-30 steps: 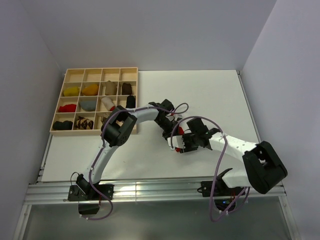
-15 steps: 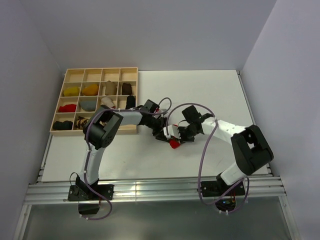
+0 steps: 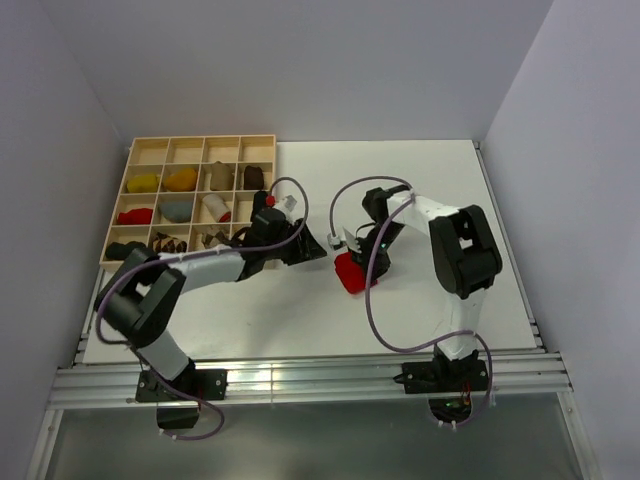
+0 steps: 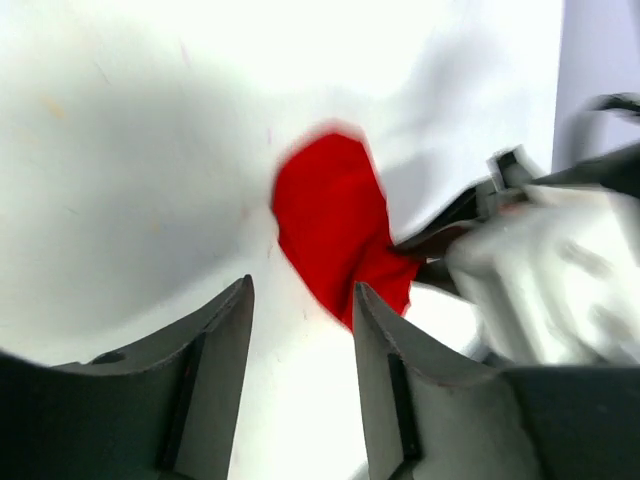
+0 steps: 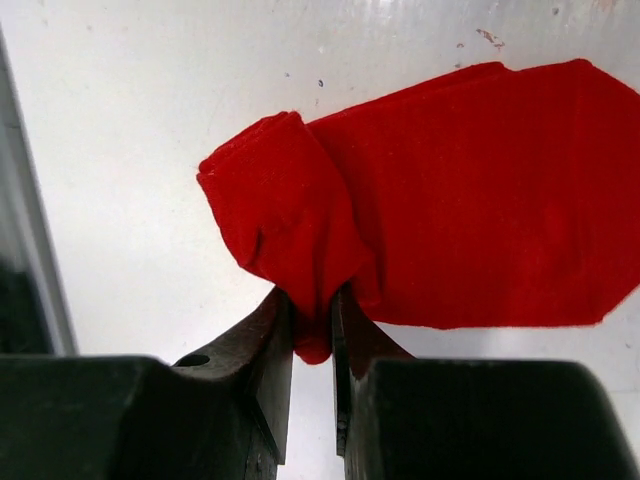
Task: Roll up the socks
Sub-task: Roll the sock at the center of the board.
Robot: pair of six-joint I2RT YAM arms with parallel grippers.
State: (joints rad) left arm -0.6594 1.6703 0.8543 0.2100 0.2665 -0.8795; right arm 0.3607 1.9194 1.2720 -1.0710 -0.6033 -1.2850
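While the white table (image 3: 420, 180) is mostly bare, a wooden tray (image 3: 203, 139) of square compartments sits at its far left corner, well apart from the work. Its nearest row holds a black sock (image 3: 125, 250) in the leftmost compartment and an argyle sock (image 3: 168, 244) in the next, with yellow and orange bundles two rows further back. Both arms reach in toward the middle of the table, the left one stretched low from the tray side, the right one bent back over itself. Between them the red sock (image 3: 350, 273) lies on the table. In the right wrist view its flat body (image 5: 480, 200) runs away sideways from a thick folded end, so the long axis lies across the fingers, not along them. The right claw (image 5: 312, 320) is pressed together on the lower edge of that fold, pinching the cloth. The left claw (image 4: 302, 290) is spread and empty, just beside the sock on the tray side and not touching it. The right arm is therefore the nearer, and I judge that any further rolling has to travel from the fold along the flat body toward the free end. A loop of purple cable (image 3: 372, 300) hangs close by the sock and might get in the way; nothing else lies close to it.
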